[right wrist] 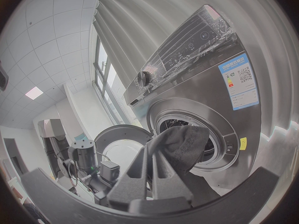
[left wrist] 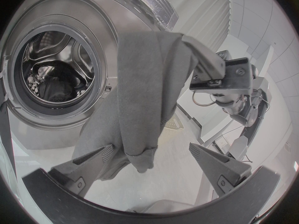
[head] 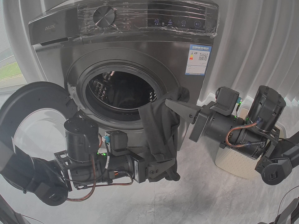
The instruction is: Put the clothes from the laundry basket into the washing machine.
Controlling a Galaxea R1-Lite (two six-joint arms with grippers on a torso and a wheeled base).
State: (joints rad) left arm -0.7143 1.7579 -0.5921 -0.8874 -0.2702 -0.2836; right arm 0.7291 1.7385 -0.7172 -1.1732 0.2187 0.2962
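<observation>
A dark grey garment (head: pixel 158 125) hangs in front of the washing machine (head: pixel 124 47), just right of its open drum (head: pixel 121 91). My right gripper (head: pixel 171 103) is shut on the garment's top fold (right wrist: pixel 183 147), level with the drum's right rim. My left gripper (head: pixel 166 170) is low, in front of the machine, and open. The garment's hanging lower end (left wrist: pixel 140 159) lies between its fingers and rests against one finger (left wrist: pixel 93 159). More dark clothing (left wrist: pixel 56 87) lies inside the drum. The cream laundry basket (head: pixel 233 162) stands on the floor at the right, behind my right arm.
The machine's round door (head: pixel 34 109) is swung wide open to the left, just above my left arm. Pale curtains (head: pixel 258 31) hang behind and to the right of the machine. Bare tiled floor (head: pixel 199 196) stretches in front.
</observation>
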